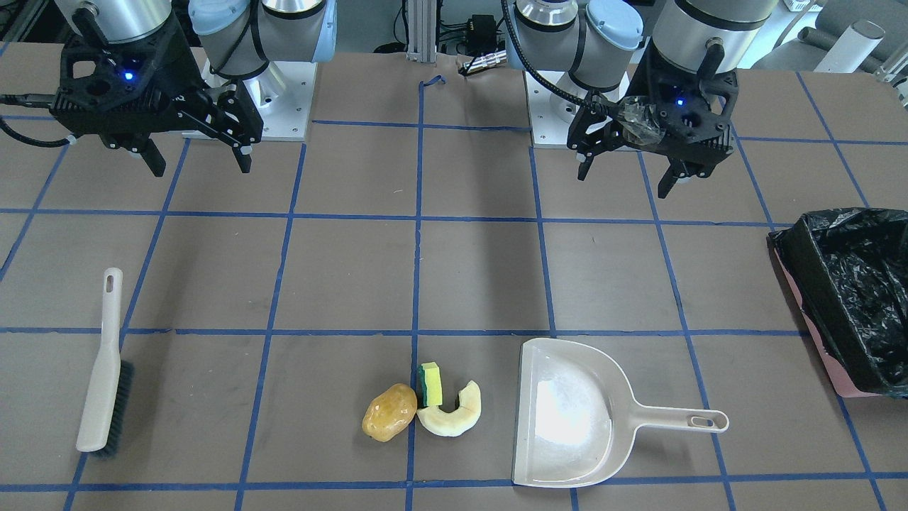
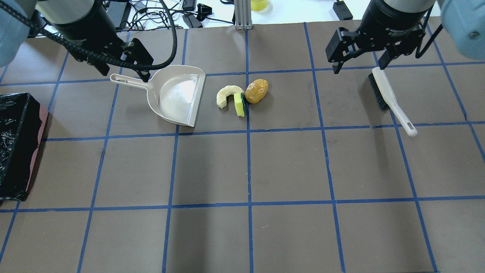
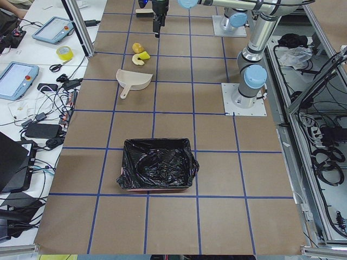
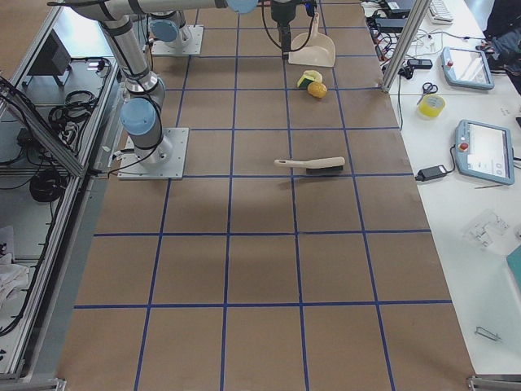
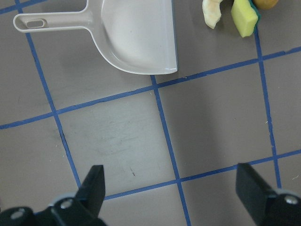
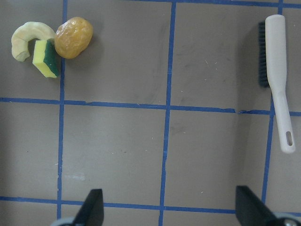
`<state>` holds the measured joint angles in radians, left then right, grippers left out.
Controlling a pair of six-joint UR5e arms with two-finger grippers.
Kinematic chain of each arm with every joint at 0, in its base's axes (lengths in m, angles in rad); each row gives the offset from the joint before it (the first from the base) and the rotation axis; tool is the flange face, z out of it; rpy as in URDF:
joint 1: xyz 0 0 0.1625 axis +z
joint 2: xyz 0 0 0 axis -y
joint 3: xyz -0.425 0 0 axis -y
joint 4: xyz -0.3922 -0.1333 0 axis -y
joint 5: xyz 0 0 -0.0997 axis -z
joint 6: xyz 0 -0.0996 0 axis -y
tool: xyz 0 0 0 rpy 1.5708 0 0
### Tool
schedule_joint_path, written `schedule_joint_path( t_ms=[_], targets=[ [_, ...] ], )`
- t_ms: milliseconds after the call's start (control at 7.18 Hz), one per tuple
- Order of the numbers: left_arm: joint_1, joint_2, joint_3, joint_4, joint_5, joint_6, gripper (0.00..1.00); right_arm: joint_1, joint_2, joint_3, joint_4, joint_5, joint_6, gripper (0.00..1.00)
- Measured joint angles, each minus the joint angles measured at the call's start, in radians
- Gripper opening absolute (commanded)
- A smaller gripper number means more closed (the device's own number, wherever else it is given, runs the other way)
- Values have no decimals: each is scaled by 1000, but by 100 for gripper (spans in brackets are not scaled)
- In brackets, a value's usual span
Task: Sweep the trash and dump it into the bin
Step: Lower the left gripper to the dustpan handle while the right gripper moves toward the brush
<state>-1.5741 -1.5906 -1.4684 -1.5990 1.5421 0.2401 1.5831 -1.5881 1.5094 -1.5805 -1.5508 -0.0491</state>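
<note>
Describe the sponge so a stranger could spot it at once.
Find the beige dustpan; three small items lie off its open mouth. The sponge is the middle one, between the cream crescent slice and the golden-brown lump: the only blocky piece, yellow with a green layer.

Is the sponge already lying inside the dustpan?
No, the sponge lies outside the dustpan, apart from its open edge.

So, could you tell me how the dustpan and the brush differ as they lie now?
The dustpan is a broad scoop; the brush is long and narrow with dark bristles. The dustpan lies beside the trash, open edge toward it; the brush lies far off on the trash's other side. Both are beige, with a holed handle, and neither is held.
</note>
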Motion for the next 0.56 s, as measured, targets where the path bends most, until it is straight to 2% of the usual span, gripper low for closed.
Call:
schedule_joint_path(
  t_ms=[557],
  targets=[
    [0,4,-2,12,-12,1,100,0,5,0,0,-2,0,100]
  ],
)
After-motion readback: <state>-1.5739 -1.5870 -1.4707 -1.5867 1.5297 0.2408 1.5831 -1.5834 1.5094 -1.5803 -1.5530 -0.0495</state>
